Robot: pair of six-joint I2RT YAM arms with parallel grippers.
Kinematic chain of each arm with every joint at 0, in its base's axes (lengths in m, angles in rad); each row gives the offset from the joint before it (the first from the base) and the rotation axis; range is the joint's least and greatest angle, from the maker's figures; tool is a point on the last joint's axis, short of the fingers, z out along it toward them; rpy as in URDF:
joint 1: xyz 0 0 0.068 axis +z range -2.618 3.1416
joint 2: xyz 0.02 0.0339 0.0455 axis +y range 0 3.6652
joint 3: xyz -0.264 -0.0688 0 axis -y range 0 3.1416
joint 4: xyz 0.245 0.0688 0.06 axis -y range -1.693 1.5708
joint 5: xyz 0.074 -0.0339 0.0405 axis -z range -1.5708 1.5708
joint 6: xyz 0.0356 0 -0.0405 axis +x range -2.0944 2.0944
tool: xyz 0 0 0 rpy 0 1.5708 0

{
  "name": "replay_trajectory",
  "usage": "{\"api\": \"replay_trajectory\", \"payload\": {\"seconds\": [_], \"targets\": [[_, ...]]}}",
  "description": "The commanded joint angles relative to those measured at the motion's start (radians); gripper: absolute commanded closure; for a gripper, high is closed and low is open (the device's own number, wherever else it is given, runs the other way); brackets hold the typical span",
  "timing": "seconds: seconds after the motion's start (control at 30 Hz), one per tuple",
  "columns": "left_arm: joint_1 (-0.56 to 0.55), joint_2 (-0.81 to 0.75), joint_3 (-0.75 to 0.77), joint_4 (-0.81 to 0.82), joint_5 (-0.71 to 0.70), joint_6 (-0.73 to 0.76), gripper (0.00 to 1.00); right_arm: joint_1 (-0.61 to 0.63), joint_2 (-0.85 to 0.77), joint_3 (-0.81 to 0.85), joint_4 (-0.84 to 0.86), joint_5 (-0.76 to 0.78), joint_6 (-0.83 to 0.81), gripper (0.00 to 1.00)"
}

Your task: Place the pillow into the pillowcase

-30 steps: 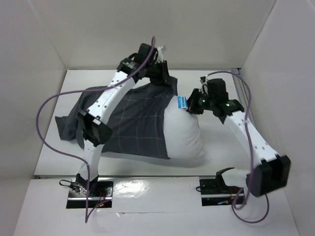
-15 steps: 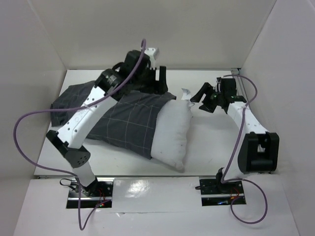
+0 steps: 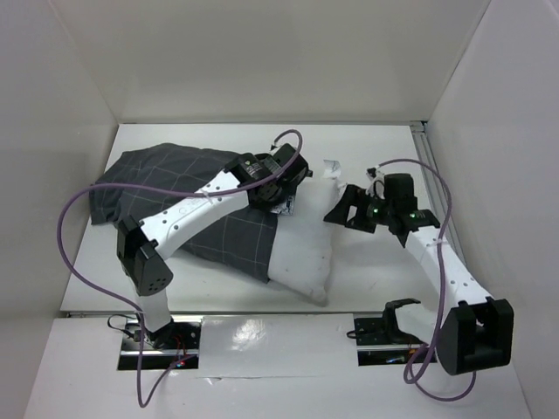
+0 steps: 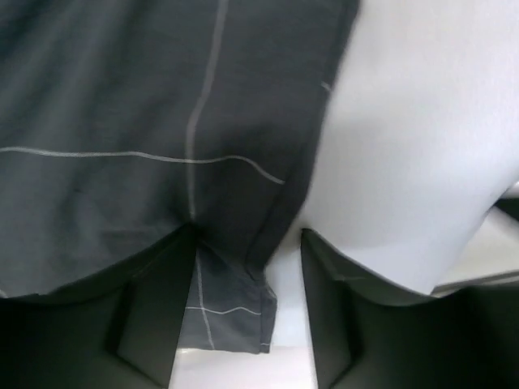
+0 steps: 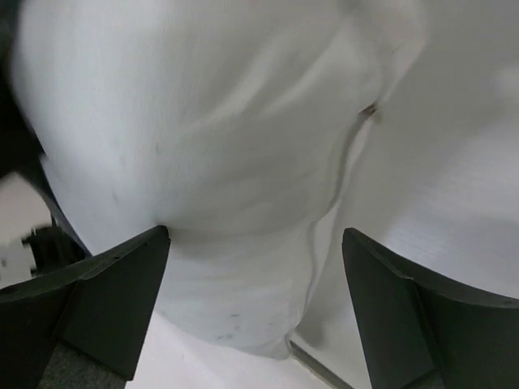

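1. Half the pillow (image 3: 301, 253), lying mid-table, sits inside the pillowcase (image 3: 166, 175); its right end is bare.
2. Left gripper (image 4: 243, 320): fingers parted astride the case hem.
3. Right gripper (image 5: 255, 300): fingers spread wide, holding nothing.
4. Left to do: draw the case over the bare end.

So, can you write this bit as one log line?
pillow: partly inside pillowcase, one end sticking out | left gripper: open over pillowcase hem | right gripper: open by pillow's bare end
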Motion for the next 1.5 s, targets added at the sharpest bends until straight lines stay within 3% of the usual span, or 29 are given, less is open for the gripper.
{"api": "replay_trajectory", "payload": {"seconds": [0.0,0.03,0.07,0.1,0.13,0.17,0.2,0.23,0.37,0.4,0.5,0.6,0.77,0.87,0.97,1.17,1.3,1.33,1.37,1.4,1.47], "targets": [[0.0,-0.008,0.041,-0.037,-0.081,-0.032,0.42,0.092,-0.016,-0.061,0.064,-0.135,-0.016,0.05],[0.0,-0.008,0.05,-0.037,-0.081,-0.032,0.5,0.118,0.002,-0.079,0.101,-0.152,-0.001,0.05],[0.0,0.001,0.071,-0.037,-0.061,-0.018,0.79,0.146,0.019,-0.096,0.145,-0.161,0.02,0.05],[0.0,0.001,0.09,-0.037,-0.042,0.006,0.91,0.175,0.063,-0.11,0.19,-0.161,0.074,0.07],[0.0,0.01,0.113,-0.037,-0.013,0.023,1.0,0.224,0.088,-0.126,0.326,-0.161,0.111,0.24],[0.0,0.024,0.18,-0.026,0.061,0.04,1.0,0.242,0.143,-0.115,0.409,-0.161,0.202,0.44],[0.0,0.035,0.227,-0.015,0.114,0.089,1.0,0.242,0.171,-0.094,0.478,-0.161,0.255,0.67],[0.0,0.046,0.284,0.012,0.174,0.114,1.0,0.242,0.198,-0.065,0.635,-0.199,0.302,0.98],[0.038,0.125,0.637,0.113,0.528,0.172,1.0,0.125,0.274,0.19,0.833,-0.244,0.483,1.0],[0.09,0.136,0.701,0.225,0.694,0.151,1.0,0.091,0.274,0.23,0.862,-0.253,0.519,1.0],[0.191,0.136,0.682,0.432,0.946,-0.007,1.0,-0.009,0.22,0.359,0.806,-0.253,0.55,1.0],[0.204,0.168,0.682,0.595,1.054,-0.108,1.0,-0.002,0.145,0.39,0.597,-0.192,0.415,1.0],[0.13,0.251,0.662,0.71,1.119,-0.216,1.0,0.219,0.189,0.007,0.863,-0.073,0.556,1.0],[0.084,0.287,0.662,0.796,1.185,-0.271,1.0,0.305,0.316,-0.049,0.962,-0.002,0.556,1.0],[0.074,0.244,0.586,0.809,1.196,-0.271,1.0,0.292,0.347,-0.061,1.019,0.026,0.565,1.0],[0.083,0.095,0.404,0.818,1.122,-0.236,1.0,0.226,0.295,-0.034,0.925,0.11,0.495,1.0],[0.109,0.084,0.38,0.717,1.084,-0.161,1.0,0.226,0.339,-0.052,0.943,0.112,0.545,1.0],[0.119,0.084,0.38,0.677,1.075,-0.132,0.92,0.226,0.355,-0.052,0.957,0.112,0.563,1.0],[0.12,0.096,0.38,0.625,1.038,-0.098,0.52,0.226,0.384,-0.061,0.973,0.112,0.579,1.0],[0.12,0.096,0.39,0.571,1.012,-0.029,0.35,0.216,0.396,-0.052,0.973,0.101,0.589,1.0],[0.12,0.096,0.403,0.406,0.928,0.037,0.16,0.207,0.418,-0.032,0.933,0.069,0.6,0.91]]}}
